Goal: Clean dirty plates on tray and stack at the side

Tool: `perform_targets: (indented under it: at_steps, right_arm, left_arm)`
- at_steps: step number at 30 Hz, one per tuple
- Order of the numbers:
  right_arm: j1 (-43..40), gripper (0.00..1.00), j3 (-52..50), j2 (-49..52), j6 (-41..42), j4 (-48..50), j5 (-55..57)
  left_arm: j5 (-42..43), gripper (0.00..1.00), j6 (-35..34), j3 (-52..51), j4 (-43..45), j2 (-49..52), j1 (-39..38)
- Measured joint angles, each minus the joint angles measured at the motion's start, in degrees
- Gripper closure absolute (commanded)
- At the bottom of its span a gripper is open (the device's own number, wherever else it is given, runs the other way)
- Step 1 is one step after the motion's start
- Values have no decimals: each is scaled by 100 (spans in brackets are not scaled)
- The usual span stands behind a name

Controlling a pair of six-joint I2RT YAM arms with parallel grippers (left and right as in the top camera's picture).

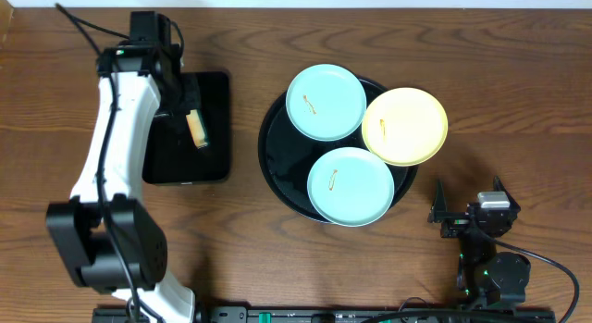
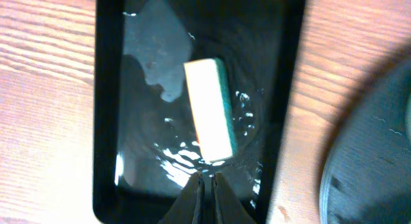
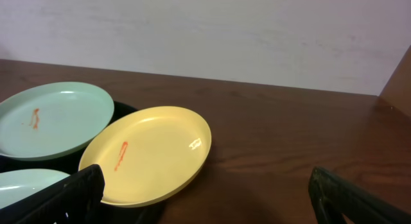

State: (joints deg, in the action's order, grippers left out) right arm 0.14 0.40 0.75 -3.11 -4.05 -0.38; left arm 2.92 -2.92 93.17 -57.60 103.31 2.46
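Three plates lie on the round black tray point(image 1: 282, 152): a pale blue plate point(image 1: 326, 102) at the back, a pale blue plate point(image 1: 351, 185) at the front, and a pale yellow plate point(image 1: 404, 126) overhanging the right rim. Each has a small orange streak. My left gripper point(image 2: 207, 180) is shut and empty, hovering over the rectangular tray just short of a sponge point(image 2: 209, 110). My right gripper point(image 3: 205, 195) is open and empty, low over the table to the right of the plates; the yellow plate point(image 3: 151, 153) and a blue plate point(image 3: 51, 118) show in its view.
A small rectangular black tray point(image 1: 217, 129) holding water and the yellow-green sponge point(image 1: 196, 130) sits left of the round tray. Bare wood tabletop point(image 1: 518, 101) lies to the right of the plates.
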Motion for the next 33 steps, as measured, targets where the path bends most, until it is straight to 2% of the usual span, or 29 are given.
perform_targets:
  at_steps: [3, 4, 6, 7, 10, 15, 17, 26, 31, 33]
  right_arm:
    - [0, 1, 0, 0, 0, 0, 0]
    - [0, 1, 0, 0, 0, 0, 2]
    - [0, 1, 0, 0, 0, 0, 0]
    - [0, 1, 0, 0, 0, 0, 0]
    - [0, 1, 0, 0, 0, 0, 0]
    - [0, 1, 0, 0, 0, 0, 0]
    - [0, 1, 0, 0, 0, 0, 0]
    - [0, 1, 0, 0, 0, 0, 0]
    - [0, 1, 0, 0, 0, 0, 0]
    - [0, 1, 0, 0, 0, 0, 0]
  left_arm:
    - [155, 92, 0, 2, -63, -26, 0]
    - [188, 89, 0, -24, -28, 13, 0]
    - [232, 49, 37, -144, 76, 98, 0]
    - [269, 39, 17, -236, 175, 164, 0]
    - [264, 34, 2, -396, 461, 372, 0]
    - [92, 35, -7, -455, 780, 789, 0]
    - [57, 39, -17, -455, 863, 914, 0]
    - [-9, 41, -24, -459, 1029, 1222, 0]
    - [-15, 53, -74, -459, 1038, 1222, 0]
    - [-11, 54, -131, -459, 1056, 1222, 0]
